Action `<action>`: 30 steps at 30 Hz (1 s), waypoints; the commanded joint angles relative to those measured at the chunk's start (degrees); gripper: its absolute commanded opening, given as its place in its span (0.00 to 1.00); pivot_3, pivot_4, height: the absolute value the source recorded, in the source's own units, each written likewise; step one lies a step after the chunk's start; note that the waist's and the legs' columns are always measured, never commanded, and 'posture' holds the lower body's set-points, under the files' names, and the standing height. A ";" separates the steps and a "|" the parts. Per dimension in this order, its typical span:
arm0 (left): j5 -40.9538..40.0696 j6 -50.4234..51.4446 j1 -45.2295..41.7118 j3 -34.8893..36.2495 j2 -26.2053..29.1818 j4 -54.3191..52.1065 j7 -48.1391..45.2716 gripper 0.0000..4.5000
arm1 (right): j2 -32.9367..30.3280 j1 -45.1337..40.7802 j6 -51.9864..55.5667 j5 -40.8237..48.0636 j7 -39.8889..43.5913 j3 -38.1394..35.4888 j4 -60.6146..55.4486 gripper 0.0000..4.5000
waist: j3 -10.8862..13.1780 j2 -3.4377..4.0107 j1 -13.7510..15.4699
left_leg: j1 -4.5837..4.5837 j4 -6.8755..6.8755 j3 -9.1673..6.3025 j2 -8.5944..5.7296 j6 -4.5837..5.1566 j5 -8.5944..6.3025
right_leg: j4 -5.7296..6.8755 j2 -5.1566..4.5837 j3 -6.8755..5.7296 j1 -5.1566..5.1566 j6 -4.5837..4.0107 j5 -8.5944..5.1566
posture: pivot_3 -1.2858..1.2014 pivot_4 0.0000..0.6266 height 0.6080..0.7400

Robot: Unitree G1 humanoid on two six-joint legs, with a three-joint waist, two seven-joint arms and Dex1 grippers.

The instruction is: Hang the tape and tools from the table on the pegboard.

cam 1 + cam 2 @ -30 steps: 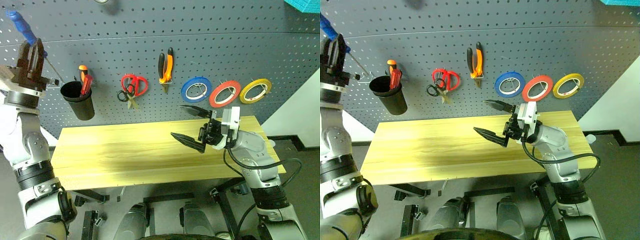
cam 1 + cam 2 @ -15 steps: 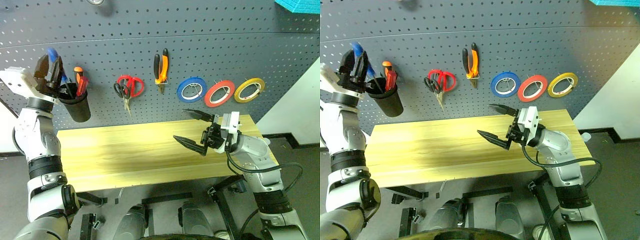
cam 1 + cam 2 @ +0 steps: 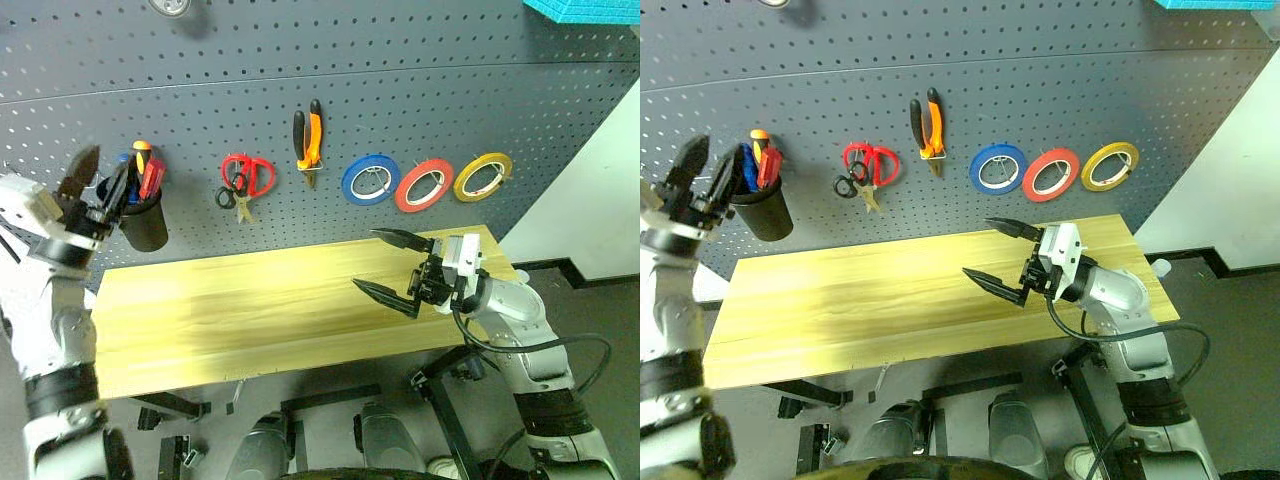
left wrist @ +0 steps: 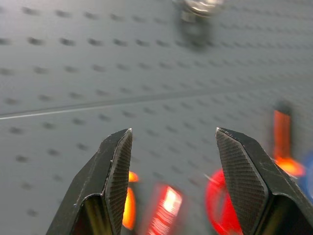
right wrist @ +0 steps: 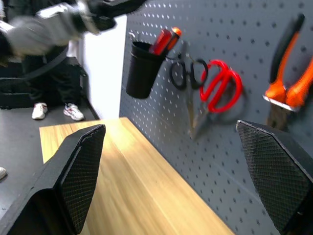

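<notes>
Now all task items sit on the pegboard [image 3: 420,90], and the table [image 3: 250,310] top is bare wood w/ nothing lying on it. Red tape [image 3: 423,186] hangs between the blue ring [image 3: 369,180] at its 9 o'clock and the yellow ring [image 3: 481,176] at its 3 o'clock, each on its own hook. Pliers [image 3: 306,140] hang handles up, approx. 10 o'clock from the blue ring. Small black-handled scissors [image 3: 229,194] hang beside and partly overlapping the red scissors [image 3: 250,174]. Black cup [image 3: 144,222] is fixed to the board far left; blue screwdriver [image 3: 746,170] stands in it, handle up, next to a red-orange tool [image 3: 150,175]. Left gripper [image 3: 98,180] is just at 9 o'clock of the cup rim, fingers spread apart, holding nothing; wrist view shows both fingers [image 4: 115,171] w/ a clear gap. Right gripper [image 3: 396,265] hovers over the table's right part, jaws wide apart, empty.
</notes>
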 commanded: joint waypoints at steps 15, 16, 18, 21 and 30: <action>23.04 -15.96 23.90 -13.73 -9.90 14.95 4.46 0.63 | -5.53 8.48 -19.56 -14.87 -8.43 -6.32 32.77 1.00 | -0.93 0.66 4.55 | 0.89 -0.10 0.57 0.29 -0.02 -0.19 | -0.49 -0.02 0.08 0.82 -0.42 -0.27 | 0.48 0.07 1.00; 23.67 -17.96 24.52 -14.01 -10.34 16.84 4.31 0.63 | -5.52 8.76 -20.93 -15.23 -9.30 -6.82 34.53 1.00 | -0.98 0.69 4.53 | 0.90 -0.12 0.59 0.29 -0.01 -0.20 | -0.50 -0.02 0.08 0.82 -0.42 -0.27 | 0.48 0.07 1.00; 24.53 -21.66 25.27 -14.24 -11.29 20.96 4.71 0.63 | -5.69 9.30 -23.52 -16.34 -11.12 -7.58 38.37 1.00 | -1.11 0.78 4.46 | 0.90 -0.12 0.76 0.30 -0.01 -0.22 | -0.50 -0.03 0.08 0.83 -0.41 -0.28 | 0.48 0.07 1.00; 25.49 -25.52 25.24 -14.72 -12.09 25.45 5.63 0.63 | -5.74 9.40 -25.98 -17.24 -12.15 -7.83 42.58 1.00 | -1.37 0.76 4.40 | 0.92 -0.10 0.98 0.31 -0.02 -0.25 | -0.51 -0.05 0.15 0.86 -0.41 -0.29 | 0.48 0.06 1.00; 26.36 -30.66 22.58 -16.06 -13.60 32.34 6.95 0.63 | -5.31 6.44 -30.38 -19.78 -15.83 -7.18 52.51 1.00 | -2.63 1.06 4.36 | 0.96 -0.08 1.34 0.51 -0.01 -0.25 | -0.50 -0.05 0.16 0.91 -0.41 -0.29 | 0.48 0.03 1.00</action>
